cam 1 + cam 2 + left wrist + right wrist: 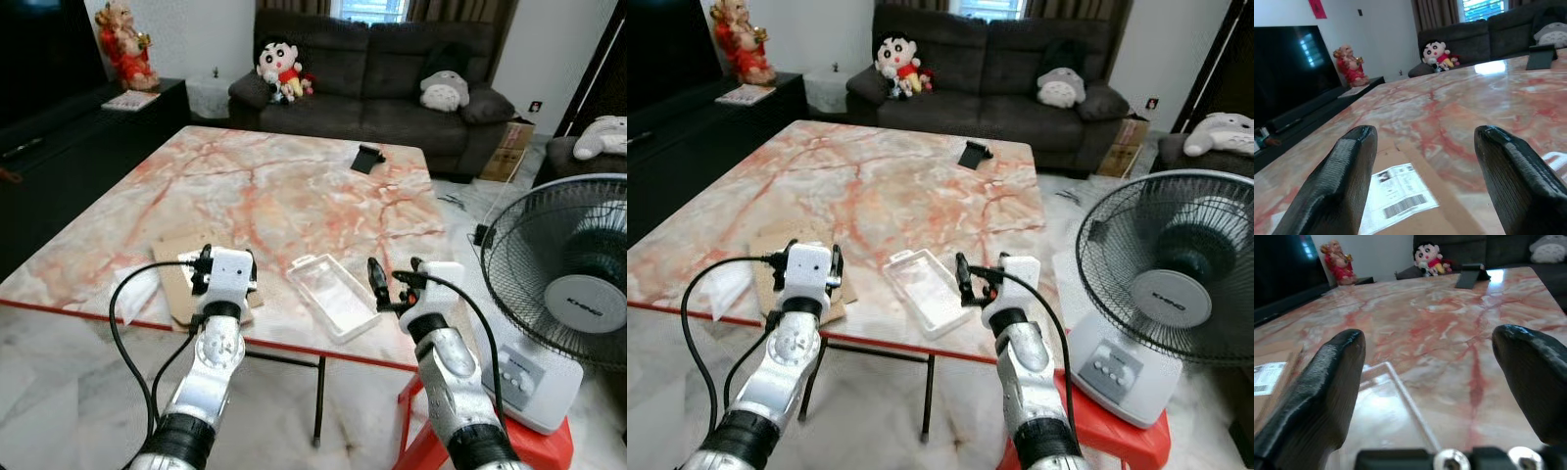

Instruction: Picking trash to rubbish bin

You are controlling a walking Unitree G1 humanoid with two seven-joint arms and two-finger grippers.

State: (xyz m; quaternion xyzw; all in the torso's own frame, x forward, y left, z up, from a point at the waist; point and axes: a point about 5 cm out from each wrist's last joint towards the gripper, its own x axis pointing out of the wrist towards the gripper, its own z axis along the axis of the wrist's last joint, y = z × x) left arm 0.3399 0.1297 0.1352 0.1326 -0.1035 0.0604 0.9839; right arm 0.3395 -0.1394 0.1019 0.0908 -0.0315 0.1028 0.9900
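We have nothing picked yet — left gripper (1420, 181) and right gripper (1435, 391) both gape empty above the table's (294, 186) near edge, where cardboard (181, 284) and clear plastic tray (333, 294) lie.

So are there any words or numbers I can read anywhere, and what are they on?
Fan: a brand name on the hub, too blurred to read for sure.
White label on the cardboard: small print and a barcode, too small to read.
Red paper on the wall: too blurred to tell if anything is written on it.
Nothing else with writing can be made out.
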